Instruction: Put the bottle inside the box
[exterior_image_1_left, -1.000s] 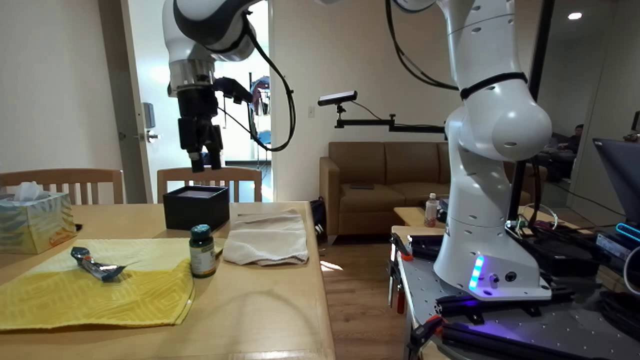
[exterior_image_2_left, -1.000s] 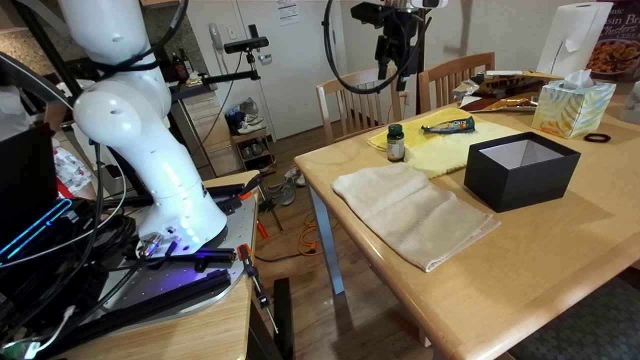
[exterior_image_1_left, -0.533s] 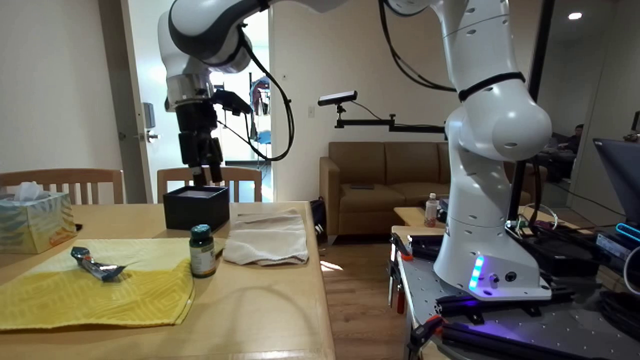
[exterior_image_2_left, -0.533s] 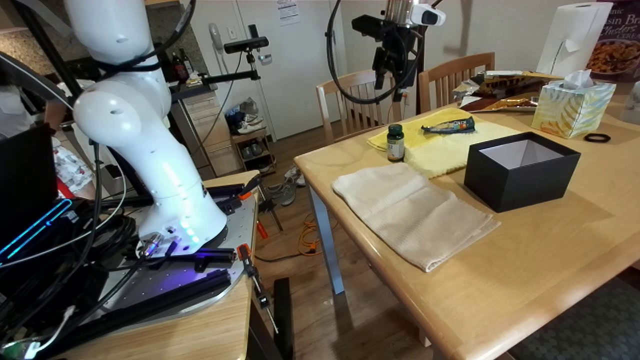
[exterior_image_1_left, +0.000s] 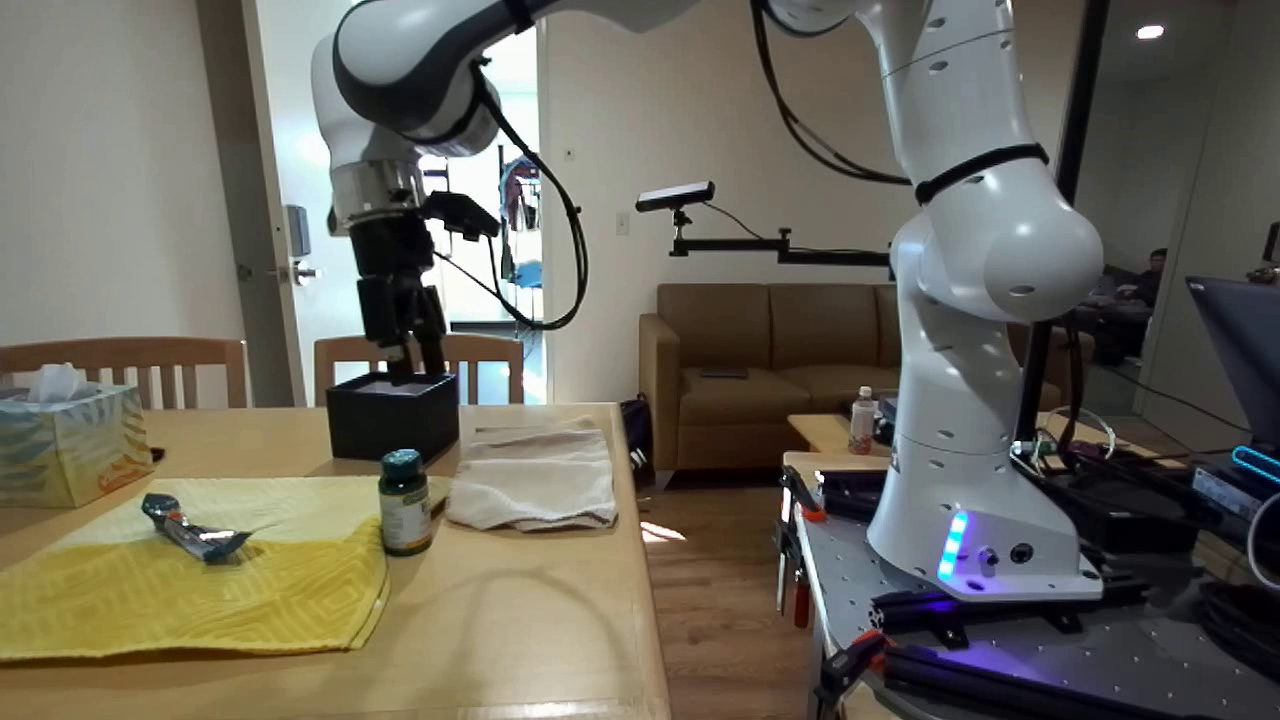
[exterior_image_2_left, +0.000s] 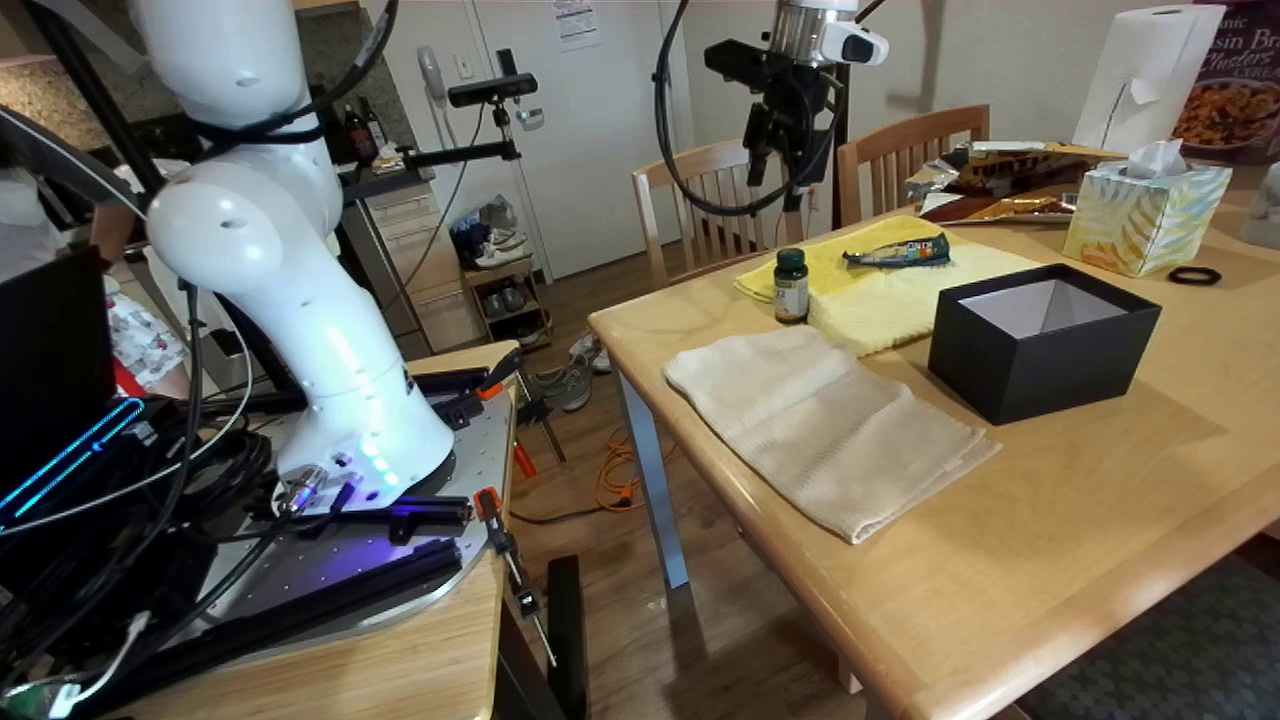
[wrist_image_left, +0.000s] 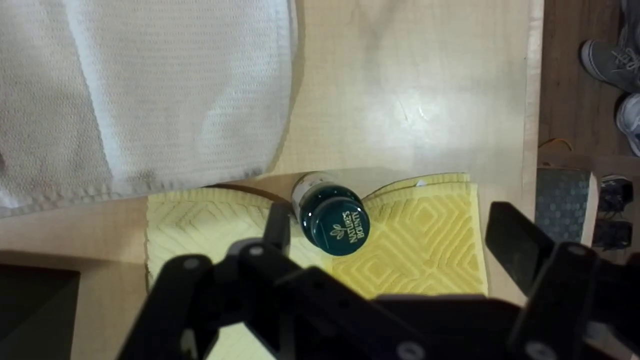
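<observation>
The small green bottle (exterior_image_1_left: 405, 512) with a dark green cap and light label stands upright on the table. It also shows in an exterior view (exterior_image_2_left: 791, 288) and in the wrist view (wrist_image_left: 336, 224). The black box (exterior_image_2_left: 1040, 360) stands open at the top with a pale inside; its side shows in an exterior view (exterior_image_1_left: 393, 422) and a corner in the wrist view (wrist_image_left: 37, 310). My gripper (exterior_image_1_left: 416, 362) is open and empty, above table height. In the wrist view the bottle lies between the fingers (wrist_image_left: 395, 232), nearer the left one. The fingers also show in an exterior view (exterior_image_2_left: 776, 183).
A yellow cloth (exterior_image_1_left: 200, 600) lies beside the bottle with a snack bar (exterior_image_1_left: 195, 530) on it. A beige cloth (exterior_image_2_left: 830, 430) lies between the bottle and the table's edge. A tissue box (exterior_image_2_left: 1145, 220), wrappers (exterior_image_2_left: 1030, 180) and chairs (exterior_image_2_left: 720, 210) stand around.
My gripper has come down, staying open. The bottle, box and cloths have not moved.
</observation>
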